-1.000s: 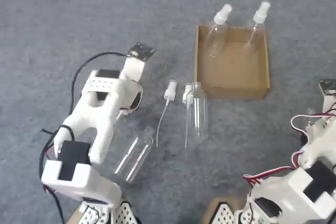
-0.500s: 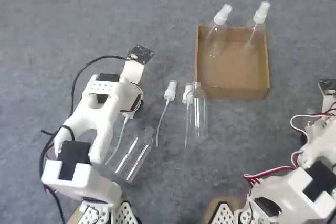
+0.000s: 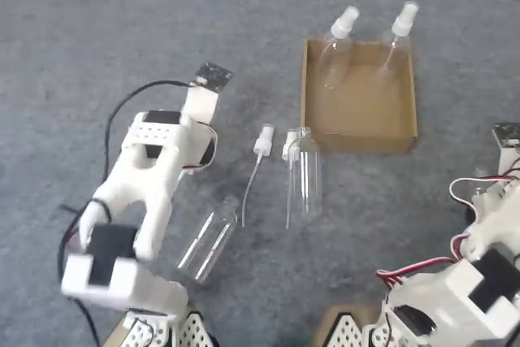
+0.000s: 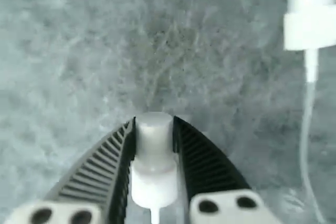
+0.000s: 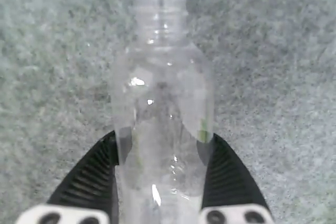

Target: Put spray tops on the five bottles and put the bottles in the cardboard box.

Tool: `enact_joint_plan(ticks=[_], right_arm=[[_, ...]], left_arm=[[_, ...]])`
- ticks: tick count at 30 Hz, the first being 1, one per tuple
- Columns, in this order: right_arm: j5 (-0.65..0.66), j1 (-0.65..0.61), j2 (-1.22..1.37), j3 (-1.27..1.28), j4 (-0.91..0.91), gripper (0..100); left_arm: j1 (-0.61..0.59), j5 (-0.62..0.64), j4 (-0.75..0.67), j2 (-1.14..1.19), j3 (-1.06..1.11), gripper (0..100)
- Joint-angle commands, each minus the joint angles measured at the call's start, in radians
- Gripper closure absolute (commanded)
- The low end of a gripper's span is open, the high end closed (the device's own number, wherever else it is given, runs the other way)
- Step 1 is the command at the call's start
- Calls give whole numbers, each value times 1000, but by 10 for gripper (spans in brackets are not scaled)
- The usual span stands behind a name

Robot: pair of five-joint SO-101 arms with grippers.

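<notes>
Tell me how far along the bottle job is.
Done: two capped bottles lie in the cardboard box. In hand: left gripper shut on a spray top, right gripper on an open bottle. To do: two uncapped bottles and two loose spray tops on the table.

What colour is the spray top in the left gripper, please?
The spray top is white, clearest in the left wrist view.
</notes>
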Motion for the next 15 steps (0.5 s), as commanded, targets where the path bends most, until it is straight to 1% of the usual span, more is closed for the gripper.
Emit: enact_joint_plan(ticks=[1, 4, 8, 11, 15], right_arm=[[11, -12, -28, -38, -8, 858], [5, -19, -28, -49, -7, 801], [-49, -50, -28, -75, 8, 728], [-58, -101, -18, -172, 120, 701], [-127, -145, -16, -358, 242, 702]], left_arm=[[3, 81, 80, -259, 31, 987], [14, 103, 87, -381, 107, 986], [29, 100, 58, -486, 229, 986], [26, 101, -2, -522, 306, 985], [21, 101, -61, -540, 377, 985]])
